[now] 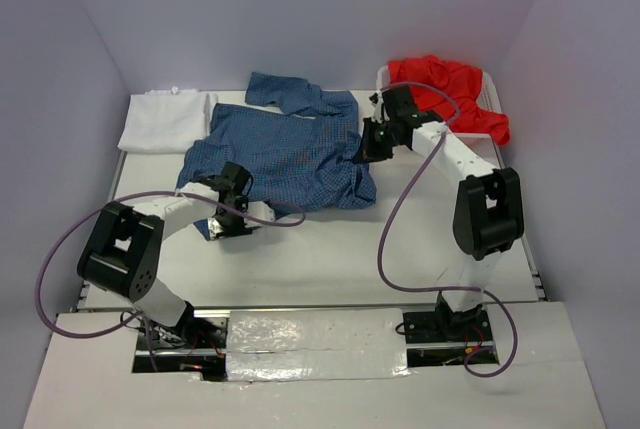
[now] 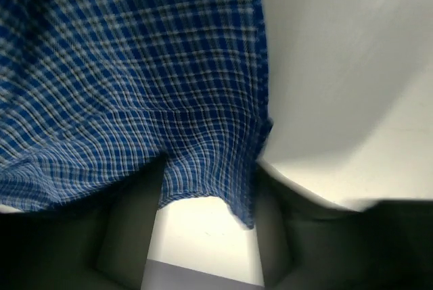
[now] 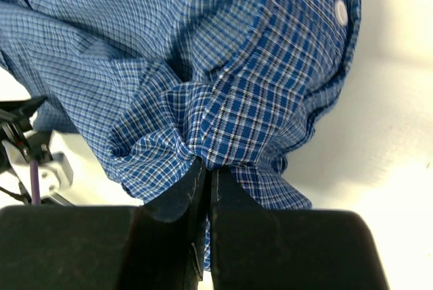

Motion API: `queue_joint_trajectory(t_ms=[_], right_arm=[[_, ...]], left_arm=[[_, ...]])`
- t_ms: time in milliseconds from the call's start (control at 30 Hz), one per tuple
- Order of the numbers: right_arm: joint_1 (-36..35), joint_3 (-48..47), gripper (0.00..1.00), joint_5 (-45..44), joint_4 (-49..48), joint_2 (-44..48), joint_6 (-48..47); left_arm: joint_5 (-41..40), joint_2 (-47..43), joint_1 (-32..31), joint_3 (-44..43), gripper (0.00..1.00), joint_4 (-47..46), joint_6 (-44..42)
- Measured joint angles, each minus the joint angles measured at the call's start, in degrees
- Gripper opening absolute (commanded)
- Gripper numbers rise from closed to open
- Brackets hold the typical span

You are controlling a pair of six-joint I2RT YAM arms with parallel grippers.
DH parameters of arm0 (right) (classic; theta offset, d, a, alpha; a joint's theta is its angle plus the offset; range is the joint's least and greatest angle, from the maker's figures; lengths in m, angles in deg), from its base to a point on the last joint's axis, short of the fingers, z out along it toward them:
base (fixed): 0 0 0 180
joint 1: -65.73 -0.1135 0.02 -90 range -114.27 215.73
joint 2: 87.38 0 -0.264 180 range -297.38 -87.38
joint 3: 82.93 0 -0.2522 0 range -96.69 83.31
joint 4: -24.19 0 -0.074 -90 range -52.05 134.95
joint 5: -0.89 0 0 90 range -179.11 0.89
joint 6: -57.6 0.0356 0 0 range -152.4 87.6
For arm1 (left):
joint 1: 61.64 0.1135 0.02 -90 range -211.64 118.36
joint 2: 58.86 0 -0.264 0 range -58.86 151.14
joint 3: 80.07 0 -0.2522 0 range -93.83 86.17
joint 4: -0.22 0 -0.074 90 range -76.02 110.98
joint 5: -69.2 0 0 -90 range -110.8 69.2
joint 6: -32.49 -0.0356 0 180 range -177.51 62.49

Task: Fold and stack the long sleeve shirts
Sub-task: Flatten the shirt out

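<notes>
The blue checked shirt lies spread and rumpled on the white table, one sleeve reaching back. My right gripper is at its right edge; in the right wrist view it is shut on a bunched fold of the blue cloth near a white button. My left gripper is at the shirt's front left edge; in the left wrist view its jaws stand wide apart with the blue hem hanging between them. A folded white shirt lies back left. A red shirt lies heaped back right.
The red shirt sits in a white mesh basket at the back right corner. Grey walls close in the table on the left, back and right. Purple cables loop from both arms over the table's front half.
</notes>
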Motion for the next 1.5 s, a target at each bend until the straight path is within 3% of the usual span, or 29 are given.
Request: queue_joint_trajectory(t_ms=[67,100,233,333,400,533,567,633,700,867,967,1300,1500], right_arm=[[0.1,1.8,0.00,-0.2,-0.3,1.4,0.0],[0.3,2.9,0.00,-0.2,-0.6,2.2,0.0],[1.7,7.0,0.00,0.2,-0.4,6.1,0.5],[4.4,-0.8,0.00,0.1,4.1,4.6,0.4],[6.3,-14.0,0.00,-0.6,8.9,0.5,-0.2],[9.2,-53.2,0.00,-1.4,12.2,-13.3,-0.2],[9.9,-58.6,0.00,-1.3,10.6,-14.5,0.4],[12.0,-57.9,0.00,-0.6,5.7,-10.0,2.3],[13.7,-48.0,0.00,-0.7,0.1,-1.5,3.2],[13.8,-35.1,0.00,-0.5,-3.8,14.3,3.5],[13.1,-25.7,0.00,0.1,-5.2,20.8,2.9],[6.5,27.5,0.00,-2.5,-4.4,36.7,5.7],[-4.5,39.4,0.00,-4.2,-1.4,39.9,10.3]], left_arm=[[-1.8,0.1,0.4,0.7,0.26,-1.2,0.0],[-2.3,0.6,1.0,0.6,0.00,-1.9,0.1],[-4.3,5.0,4.7,-4.0,0.00,-3.0,1.5],[-3.9,9.7,6.8,-14.2,0.00,-1.1,3.3],[-3.7,12.8,7.6,-25.7,0.00,1.1,4.4],[-4.1,21.4,8.4,-60.1,0.00,-0.7,7.6],[-4.4,23.2,8.6,-68.4,0.00,-3.0,8.6],[-5.2,24.6,9.0,-80.8,0.00,-7.5,9.2],[-5.6,22.3,9.3,-84.4,0.00,-12.3,9.2],[-5.6,11.9,9.5,-75.2,0.00,-16.7,7.3],[-5.5,7.2,9.6,-64.0,0.00,-15.5,4.4],[-2.8,-4.9,9.6,-20.7,0.00,3.2,-2.2],[-4.6,-14.5,10.0,-3.9,0.00,12.6,-7.5]])
